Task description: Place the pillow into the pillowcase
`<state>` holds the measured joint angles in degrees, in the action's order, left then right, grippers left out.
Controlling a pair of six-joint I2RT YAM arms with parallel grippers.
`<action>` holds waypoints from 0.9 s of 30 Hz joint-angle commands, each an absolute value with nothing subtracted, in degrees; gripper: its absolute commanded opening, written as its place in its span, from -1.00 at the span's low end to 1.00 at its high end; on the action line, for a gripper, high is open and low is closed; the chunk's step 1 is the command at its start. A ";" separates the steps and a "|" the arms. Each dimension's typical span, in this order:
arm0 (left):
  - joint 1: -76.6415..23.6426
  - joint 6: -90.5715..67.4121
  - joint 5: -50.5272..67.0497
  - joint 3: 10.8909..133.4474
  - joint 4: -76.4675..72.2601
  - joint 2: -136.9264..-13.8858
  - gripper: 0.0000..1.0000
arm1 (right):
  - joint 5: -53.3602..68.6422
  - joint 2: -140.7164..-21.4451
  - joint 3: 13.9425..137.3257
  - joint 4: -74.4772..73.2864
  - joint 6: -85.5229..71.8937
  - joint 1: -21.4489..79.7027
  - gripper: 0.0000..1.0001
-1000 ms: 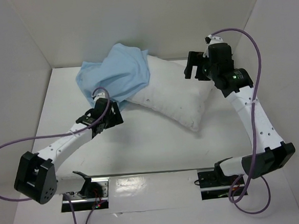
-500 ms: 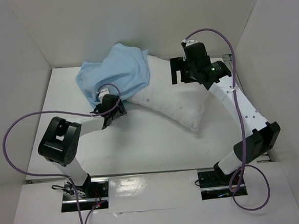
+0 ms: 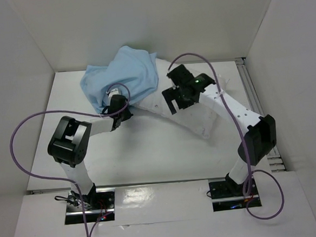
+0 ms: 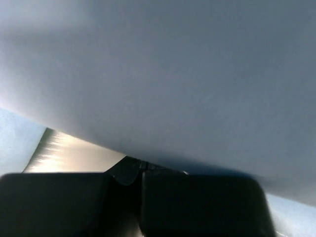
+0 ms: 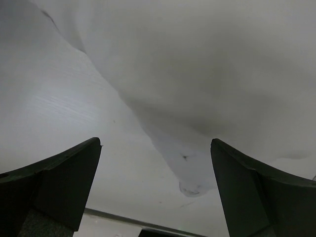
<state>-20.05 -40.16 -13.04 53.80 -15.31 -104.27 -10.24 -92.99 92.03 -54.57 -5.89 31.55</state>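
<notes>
Left hand (image 3: 120, 109) fingers together at pillowcase (image 3: 125, 77) near edge; pinch on cloth unconfirmed. Right hand (image 3: 176, 102) spread over pillow (image 3: 201, 115). Advice: take a deep bite of stuffing, not skin.

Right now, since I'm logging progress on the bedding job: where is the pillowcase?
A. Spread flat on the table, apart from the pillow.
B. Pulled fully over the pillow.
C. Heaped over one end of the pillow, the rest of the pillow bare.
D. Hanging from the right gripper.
C: the light blue pillowcase lies bunched over the left end of the pillow in the top view, and the pillow's white body shows uncovered to the right of it.
</notes>
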 commanded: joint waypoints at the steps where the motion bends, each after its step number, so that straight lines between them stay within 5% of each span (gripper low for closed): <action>1: -19.86 -38.94 -11.69 55.81 -15.65 -102.84 -1.00 | -15.70 -95.61 90.18 -58.80 -6.76 34.89 0.98; 7: -19.86 -37.79 -6.16 55.11 -16.44 -98.88 -1.00 | -24.07 -101.77 92.81 -50.55 -8.61 34.72 0.96; 9: -19.86 -37.09 -3.88 55.11 -16.44 -97.57 -1.00 | -23.56 -104.14 94.04 -46.87 -8.61 34.72 0.73; 10: -19.86 -35.96 -3.00 55.11 -15.74 -97.56 -1.00 | -22.68 -104.85 94.04 -45.71 -8.00 33.93 -0.23; 11: -19.86 -35.95 -1.25 56.33 -14.95 -96.86 -1.00 | -21.02 -106.33 95.09 -44.75 -8.00 33.23 -0.90; 12: -19.86 -35.16 -0.10 56.86 -14.94 -96.86 -1.00 | -20.40 -107.13 96.58 -44.74 -8.00 33.22 -1.00; 17: -20.56 -37.52 11.58 64.58 -13.36 -97.73 -1.00 | -16.62 -110.98 114.39 -46.40 -8.69 30.68 -1.00; 22: -24.16 -41.74 24.60 84.78 -14.41 -101.16 -1.00 | -14.50 -120.67 156.36 -55.20 -9.76 26.02 -1.00; 24: -24.79 -44.37 26.01 89.62 -17.90 -101.77 -1.00 | -14.50 -115.60 151.39 -49.88 -9.76 25.49 -1.00; 27: -24.79 -49.47 31.10 90.62 -22.13 -103.88 -1.00 | -12.40 -107.60 128.19 -44.74 -12.74 26.27 -1.00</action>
